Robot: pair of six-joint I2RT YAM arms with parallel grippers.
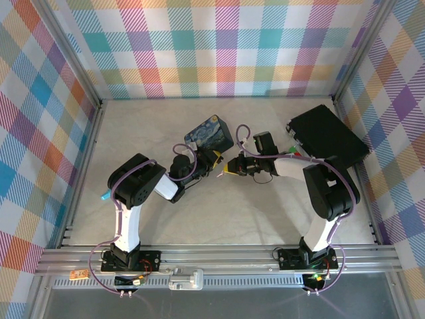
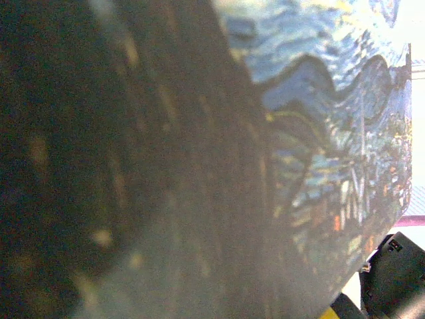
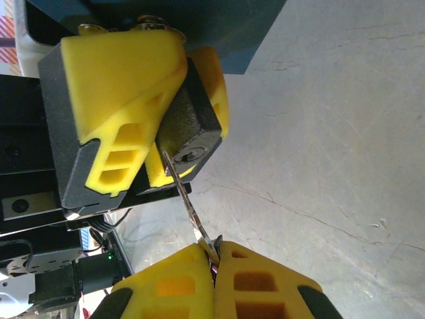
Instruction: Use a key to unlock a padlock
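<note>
My right pincer [image 3: 214, 256] is pinched shut on the thin silvery key [image 3: 188, 198], its tip still a little short of the small dark squarish padlock [image 3: 194, 126], which my left pincer [image 3: 176, 133] clamps between nearly closed yellow fingers [image 3: 119, 80] over the table [image 3: 345, 133], near the blue tin [image 1: 209, 133].

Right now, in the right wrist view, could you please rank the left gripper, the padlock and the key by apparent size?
1. left gripper, largest by far.
2. padlock, its dark body clearly smaller.
3. key, a thin sliver, smallest.
The key reaches nearer the camera, yet it looks smallest, so the order seems safe.
</note>
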